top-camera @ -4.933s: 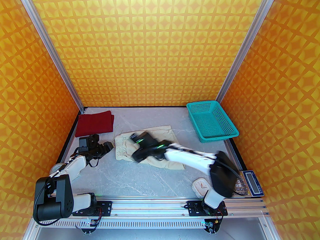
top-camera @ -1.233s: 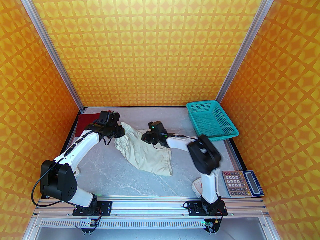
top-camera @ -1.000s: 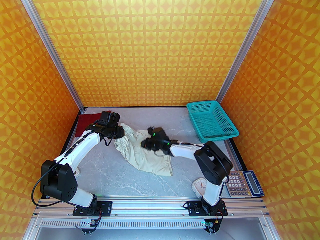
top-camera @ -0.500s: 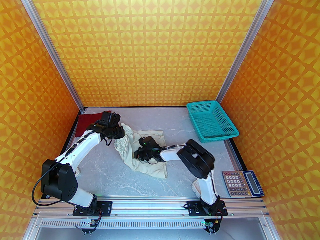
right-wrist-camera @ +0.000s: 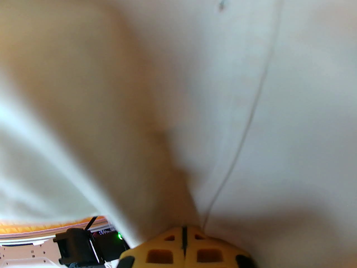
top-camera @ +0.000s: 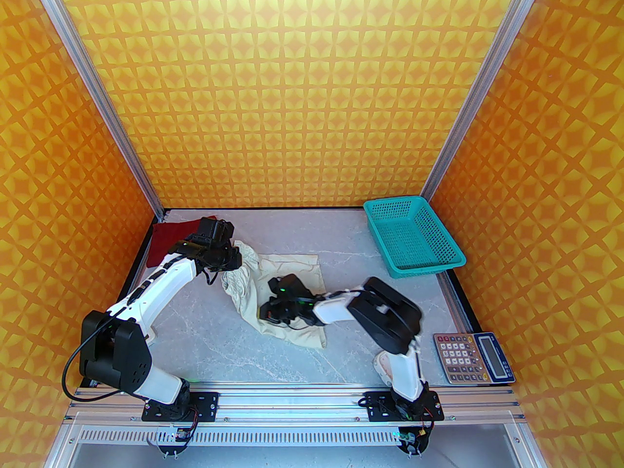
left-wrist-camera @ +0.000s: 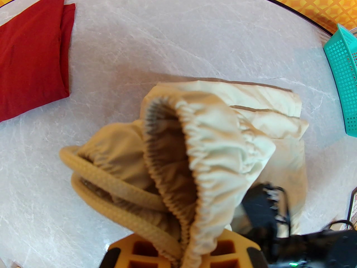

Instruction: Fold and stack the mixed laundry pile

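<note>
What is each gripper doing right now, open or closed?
Left gripper: closed, holding the waistband of the shorts.
Right gripper: closed, pinching the shorts fabric.

A: From where does the top view look?

B: From high up and behind the arms. It looks down and forward over the whole tabletop (top-camera: 234, 354). The arm bases (top-camera: 180, 400) are at the bottom edge of the frame.

A: And the left wrist camera?

B: It sits just behind the left tool (left-wrist-camera: 178, 250), which is low in its frame, and it looks from close at the cream shorts (left-wrist-camera: 223, 138). With the top view it shares the red shirt (left-wrist-camera: 30, 60) in its upper left and the teal basket (left-wrist-camera: 343, 74) at its right edge.

A: The right wrist one?

B: Very near, almost against the shorts, and blurred. The right tool (right-wrist-camera: 183, 241) is at the bottom middle.
</note>
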`<state>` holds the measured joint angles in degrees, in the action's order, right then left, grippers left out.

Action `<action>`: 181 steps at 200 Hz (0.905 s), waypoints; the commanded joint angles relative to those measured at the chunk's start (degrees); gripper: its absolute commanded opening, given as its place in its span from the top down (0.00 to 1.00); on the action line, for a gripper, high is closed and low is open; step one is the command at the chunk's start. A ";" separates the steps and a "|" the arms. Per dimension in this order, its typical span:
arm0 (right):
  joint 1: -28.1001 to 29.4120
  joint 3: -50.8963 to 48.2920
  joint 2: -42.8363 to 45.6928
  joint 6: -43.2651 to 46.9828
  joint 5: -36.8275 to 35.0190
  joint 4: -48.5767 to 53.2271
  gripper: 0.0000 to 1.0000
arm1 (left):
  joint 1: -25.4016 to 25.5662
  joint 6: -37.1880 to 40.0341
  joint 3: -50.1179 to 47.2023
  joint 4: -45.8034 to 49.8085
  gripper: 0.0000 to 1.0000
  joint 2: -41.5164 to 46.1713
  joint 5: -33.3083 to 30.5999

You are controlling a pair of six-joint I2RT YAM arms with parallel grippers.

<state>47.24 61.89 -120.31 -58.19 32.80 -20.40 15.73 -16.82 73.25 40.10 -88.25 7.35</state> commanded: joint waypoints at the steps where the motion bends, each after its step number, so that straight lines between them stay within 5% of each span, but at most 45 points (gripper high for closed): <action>1: -0.04 4.39 -2.41 2.24 -0.68 3.92 1.00 | 0.27 0.67 3.33 1.46 1.00 -0.87 -1.70; 71: 0.92 -6.90 13.53 5.19 -2.22 12.42 1.00 | 0.27 0.81 3.13 3.17 1.00 0.40 -1.89; 140: 4.90 6.93 -2.39 3.75 2.55 10.39 1.00 | 0.41 0.86 3.88 4.04 1.00 0.72 -1.83; 181: 3.54 4.39 5.83 8.54 -0.63 15.53 1.00 | 0.92 2.76 3.75 5.29 1.00 2.56 -2.35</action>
<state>52.12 68.77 -120.99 -52.90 34.35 -8.23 15.81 -16.27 75.24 43.27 -88.47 6.31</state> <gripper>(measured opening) 0.027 0.092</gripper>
